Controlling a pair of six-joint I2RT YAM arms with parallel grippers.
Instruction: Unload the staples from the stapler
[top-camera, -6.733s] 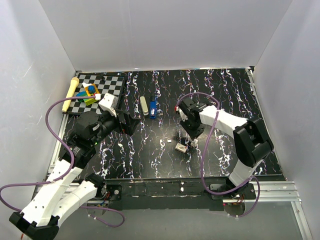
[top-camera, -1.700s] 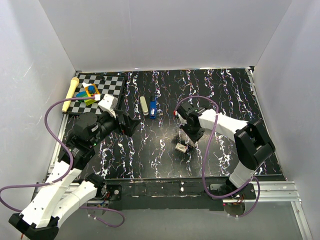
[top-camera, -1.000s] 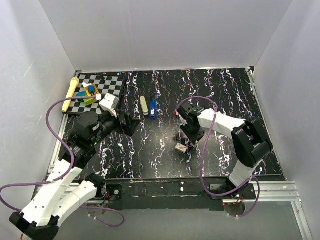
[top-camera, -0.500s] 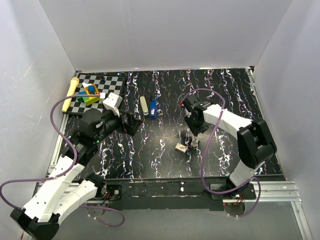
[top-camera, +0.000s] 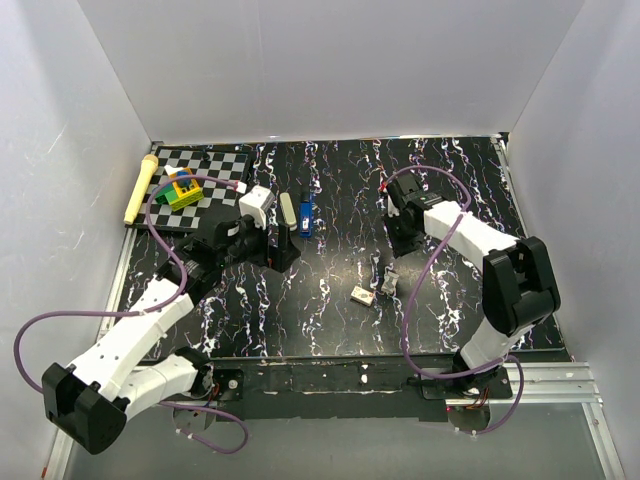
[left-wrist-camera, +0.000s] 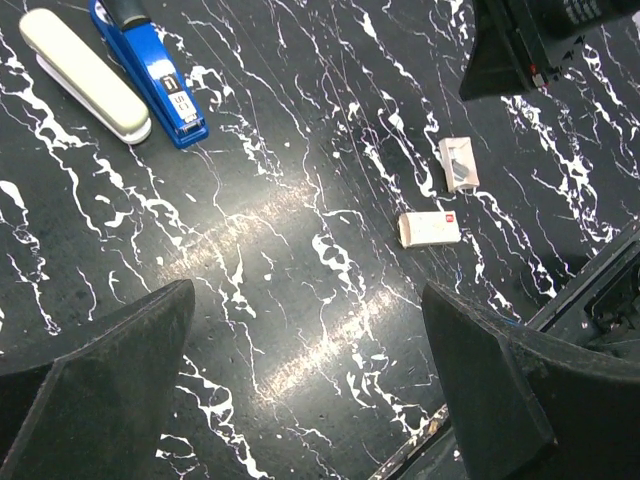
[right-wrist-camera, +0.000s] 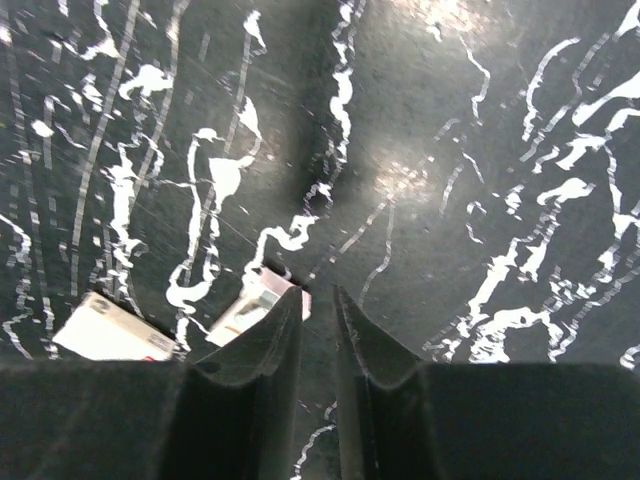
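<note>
The top camera looks down over the whole worktop (top-camera: 340, 190) from its near edge. Both wrist cameras face it closely, sharing two small white boxes (left-wrist-camera: 430, 228).

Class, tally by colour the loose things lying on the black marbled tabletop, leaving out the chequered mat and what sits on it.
Blue: 1, the stapler
Cream: 1, the long bar
White: 2, the small pieces and
Total: 4

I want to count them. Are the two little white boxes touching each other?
Apart. The left wrist view shows a strip of dark table between the box with the red mark and the other box.
</note>
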